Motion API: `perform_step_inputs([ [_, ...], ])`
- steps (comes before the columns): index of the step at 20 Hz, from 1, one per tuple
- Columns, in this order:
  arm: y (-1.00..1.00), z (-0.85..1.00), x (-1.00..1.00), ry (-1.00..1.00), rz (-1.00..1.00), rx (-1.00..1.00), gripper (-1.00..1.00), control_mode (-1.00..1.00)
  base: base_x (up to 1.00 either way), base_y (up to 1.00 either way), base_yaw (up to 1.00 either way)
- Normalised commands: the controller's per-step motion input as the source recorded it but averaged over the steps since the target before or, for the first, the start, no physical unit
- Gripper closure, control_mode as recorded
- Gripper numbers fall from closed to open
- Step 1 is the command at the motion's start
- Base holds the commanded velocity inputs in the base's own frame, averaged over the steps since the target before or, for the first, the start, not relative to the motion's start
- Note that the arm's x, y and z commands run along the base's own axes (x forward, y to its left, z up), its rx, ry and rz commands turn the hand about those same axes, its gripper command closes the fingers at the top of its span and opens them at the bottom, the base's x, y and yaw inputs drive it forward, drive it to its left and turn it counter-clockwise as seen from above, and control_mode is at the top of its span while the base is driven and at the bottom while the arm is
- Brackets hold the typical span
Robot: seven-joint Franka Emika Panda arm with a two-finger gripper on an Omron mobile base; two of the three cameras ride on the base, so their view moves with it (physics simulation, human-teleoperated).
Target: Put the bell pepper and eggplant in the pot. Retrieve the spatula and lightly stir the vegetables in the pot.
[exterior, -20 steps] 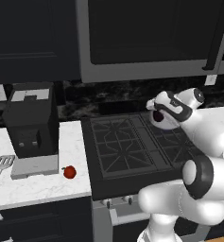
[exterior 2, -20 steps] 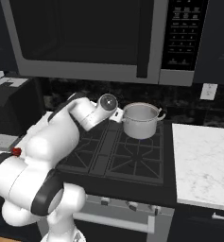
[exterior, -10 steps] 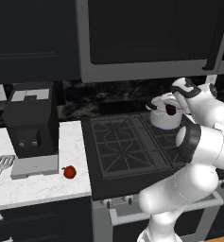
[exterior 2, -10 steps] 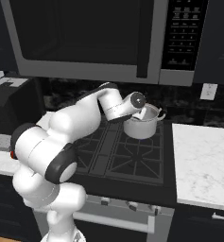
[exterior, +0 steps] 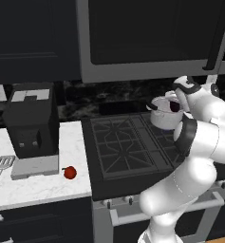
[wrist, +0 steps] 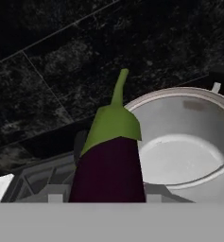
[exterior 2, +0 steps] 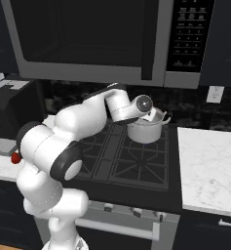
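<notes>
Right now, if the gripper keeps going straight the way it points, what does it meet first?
Probably the dark backsplash: the held eggplant points past the pot's side. Depth is unclear.

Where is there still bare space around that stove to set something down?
The white counter right of the stove lies bare. The front burners are free; the pot sits at the back right, its inside bare. Crowded: the left counter, with a black appliance, spatula and bell pepper.

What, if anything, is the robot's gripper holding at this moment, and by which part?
The eggplant, gripped by its purple lower body, its green stem end pointing away from the hand, beside the pot.
</notes>
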Motion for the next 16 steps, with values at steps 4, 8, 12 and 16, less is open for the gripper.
perform_step_inputs([
  [4,-0.29,-0.17,0.51,0.0,0.0,0.02,1.0,-1.0,0.0,0.0,0.0],
  [8,-0.28,-0.36,0.53,0.03,0.0,0.02,1.0,-1.0,0.0,0.0,0.0],
  [12,-0.24,-0.48,0.5,0.02,0.0,0.01,1.0,-1.0,0.0,0.0,0.0],
  [16,-0.17,-0.76,0.3,0.04,0.0,0.0,1.0,-1.0,0.0,0.0,0.0],
])
